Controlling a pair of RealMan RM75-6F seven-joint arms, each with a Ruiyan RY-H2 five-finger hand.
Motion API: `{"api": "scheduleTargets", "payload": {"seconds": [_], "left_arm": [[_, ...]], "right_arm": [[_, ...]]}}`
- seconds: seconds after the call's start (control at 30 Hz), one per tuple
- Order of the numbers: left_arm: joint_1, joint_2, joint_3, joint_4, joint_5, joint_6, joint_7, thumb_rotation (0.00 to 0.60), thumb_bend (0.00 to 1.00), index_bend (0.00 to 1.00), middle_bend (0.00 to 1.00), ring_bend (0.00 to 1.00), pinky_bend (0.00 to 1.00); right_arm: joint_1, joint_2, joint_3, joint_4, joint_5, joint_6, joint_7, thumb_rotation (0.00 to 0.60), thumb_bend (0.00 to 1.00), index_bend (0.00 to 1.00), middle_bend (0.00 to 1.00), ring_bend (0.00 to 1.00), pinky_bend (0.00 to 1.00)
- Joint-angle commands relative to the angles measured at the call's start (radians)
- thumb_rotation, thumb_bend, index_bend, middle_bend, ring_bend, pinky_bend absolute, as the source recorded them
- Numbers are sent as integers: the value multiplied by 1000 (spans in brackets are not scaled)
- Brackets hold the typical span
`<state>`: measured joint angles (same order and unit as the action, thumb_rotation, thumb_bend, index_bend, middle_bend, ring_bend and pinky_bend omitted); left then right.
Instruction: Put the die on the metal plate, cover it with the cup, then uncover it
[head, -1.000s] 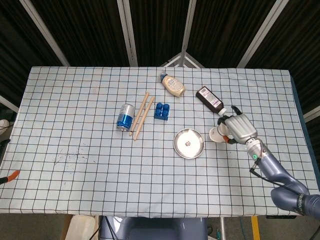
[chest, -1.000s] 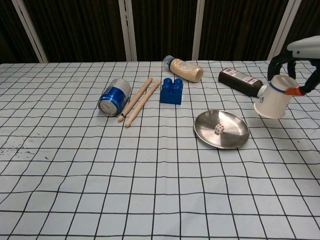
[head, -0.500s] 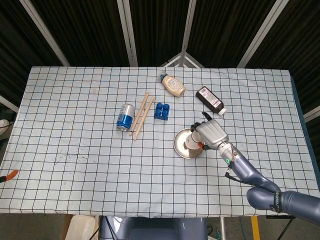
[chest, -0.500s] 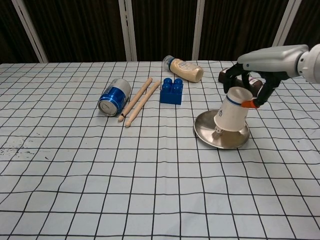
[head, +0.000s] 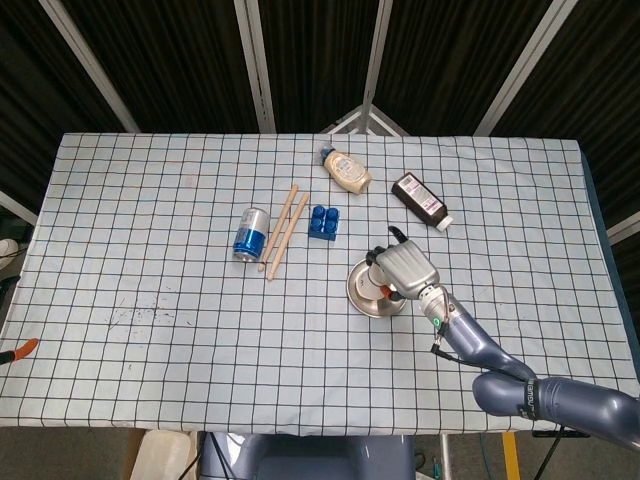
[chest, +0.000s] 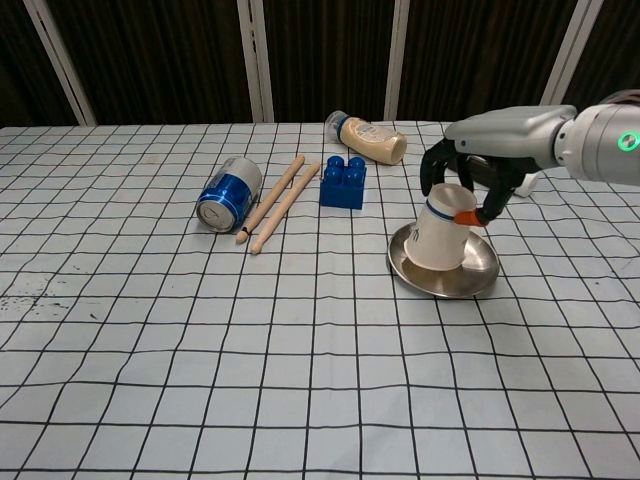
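Note:
My right hand (chest: 468, 178) (head: 402, 268) grips a white paper cup (chest: 438, 234), mouth down and tilted, low over the metal plate (chest: 478, 276) (head: 359, 293). In the head view the hand covers part of the cup (head: 376, 281). The cup hides the die in both views. I cannot tell whether the cup's rim touches the plate. My left hand's fingertips show at the head view's left edge.
Behind the plate lie a blue brick (chest: 343, 183), a mayonnaise bottle (chest: 371, 138) and a dark bottle (head: 421, 200). A blue can (chest: 227, 194) and two wooden sticks (chest: 277, 200) lie to the left. My left hand's orange-tipped thumb shows at the table's left edge.
My right hand carried the cup from right of the plate leftward over it, then lowered it over the die, which has gone out of sight.

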<state>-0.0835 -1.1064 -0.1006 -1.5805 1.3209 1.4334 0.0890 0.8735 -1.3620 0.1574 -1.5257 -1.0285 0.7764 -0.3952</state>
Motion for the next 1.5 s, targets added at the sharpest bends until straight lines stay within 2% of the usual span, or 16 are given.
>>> {"api": "scheduleTargets", "payload": {"seconds": [0.03, 0.47, 0.67, 0.87, 1.17, 1.5], "left_arm": [[2, 1, 0, 0, -2, 3, 0, 600, 130, 156, 0, 0, 63], [-1, -2, 0, 1, -7, -3, 9, 600, 130, 156, 0, 0, 63], [-2, -3, 1, -1, -6, -3, 13, 600, 130, 156, 0, 0, 63], [1, -2, 3, -2, -5, 0, 16, 600, 130, 156, 0, 0, 63], [-2, -3, 3, -1, -4, -3, 15, 600, 130, 156, 0, 0, 63], [-2, -3, 0, 3, -8, -3, 10, 600, 130, 156, 0, 0, 63]], "right_arm": [[-1, -7, -8, 14, -5, -1, 8, 600, 489, 467, 417, 445, 61], [-21, 7, -38, 45, -37, -3, 50, 600, 492, 474, 418, 444, 61], [-40, 59, -55, -13, -61, 6, 60, 600, 493, 480, 418, 444, 61], [-48, 69, -64, -47, -83, 17, 64, 600, 496, 480, 418, 444, 61], [-34, 20, -60, -37, -99, 10, 67, 600, 496, 480, 418, 444, 61], [10, -57, -31, 49, -84, -21, 72, 600, 497, 480, 418, 444, 61]]}}
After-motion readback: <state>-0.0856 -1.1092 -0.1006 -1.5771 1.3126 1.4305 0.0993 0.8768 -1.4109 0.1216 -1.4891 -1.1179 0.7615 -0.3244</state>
